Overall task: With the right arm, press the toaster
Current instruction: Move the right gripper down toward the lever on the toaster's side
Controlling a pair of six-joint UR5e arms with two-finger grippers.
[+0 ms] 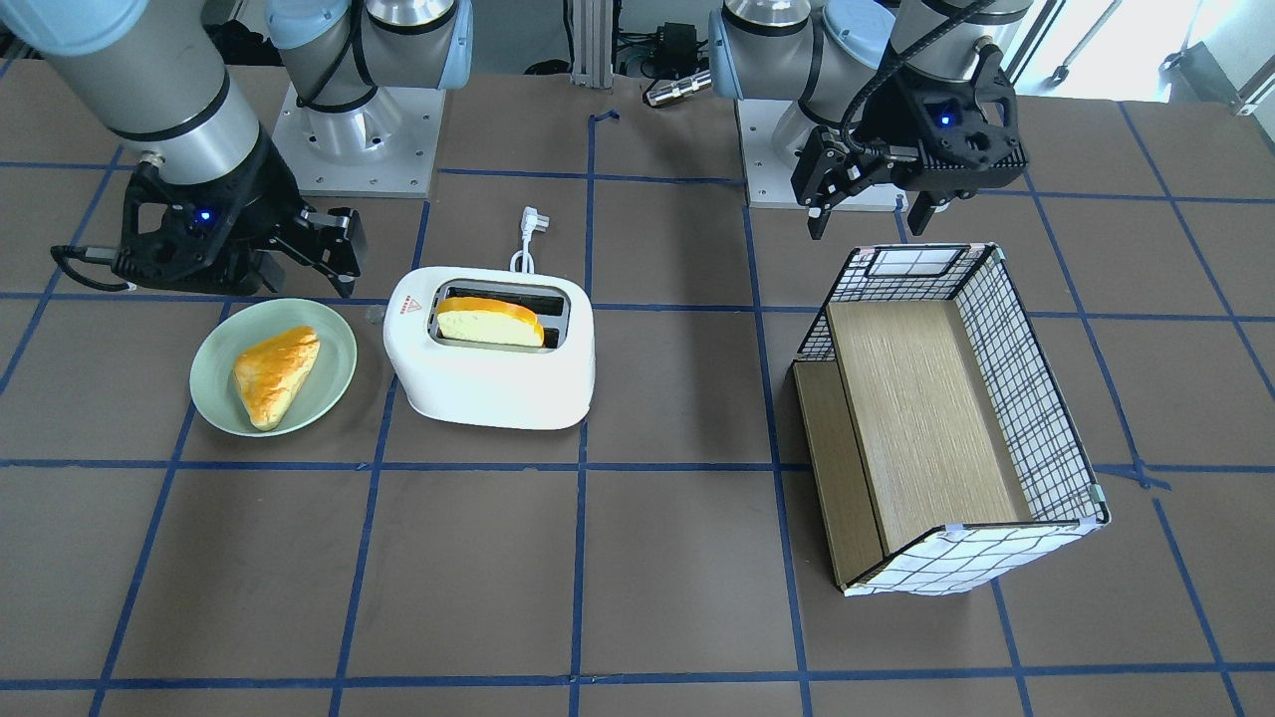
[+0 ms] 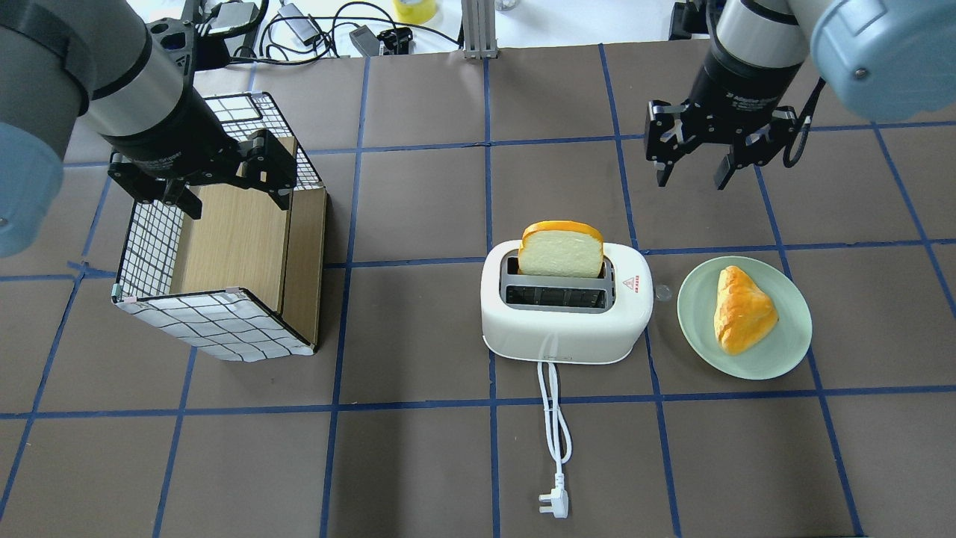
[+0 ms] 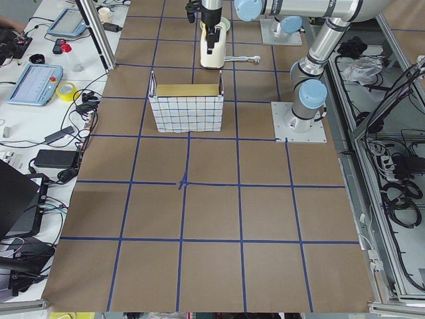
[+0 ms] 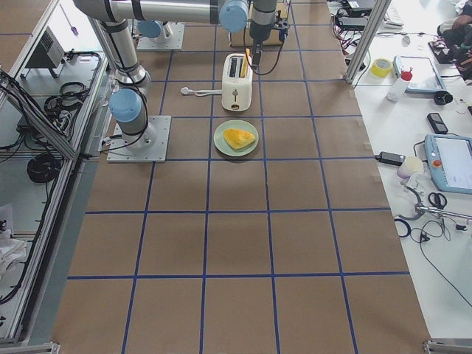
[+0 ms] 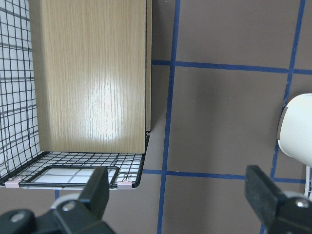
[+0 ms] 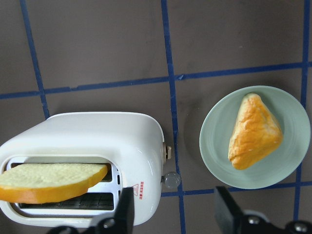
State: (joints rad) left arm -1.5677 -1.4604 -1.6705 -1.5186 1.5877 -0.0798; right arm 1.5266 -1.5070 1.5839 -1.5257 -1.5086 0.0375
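Note:
The white two-slot toaster (image 1: 488, 383) (image 2: 560, 332) stands mid-table with a slice of bread (image 1: 488, 321) (image 2: 562, 250) upright in one slot. A small knob (image 6: 171, 179) (image 2: 663, 294) sticks out of the toaster's end that faces the green plate. My right gripper (image 2: 691, 161) (image 1: 329, 249) (image 6: 175, 214) is open and empty. It hovers above the table near the gap between the toaster (image 6: 97, 141) and the plate, touching neither. My left gripper (image 2: 235, 187) (image 1: 869, 219) (image 5: 178, 195) is open and empty above the basket.
A green plate (image 2: 792, 336) (image 1: 214, 383) (image 6: 214, 146) holding a triangular pastry (image 2: 739, 310) lies beside the toaster. The toaster's white cord and plug (image 2: 554, 501) trail toward the robot. A grid-patterned basket (image 2: 216, 329) (image 1: 1036, 418) with a wooden insert stands on the robot's left side.

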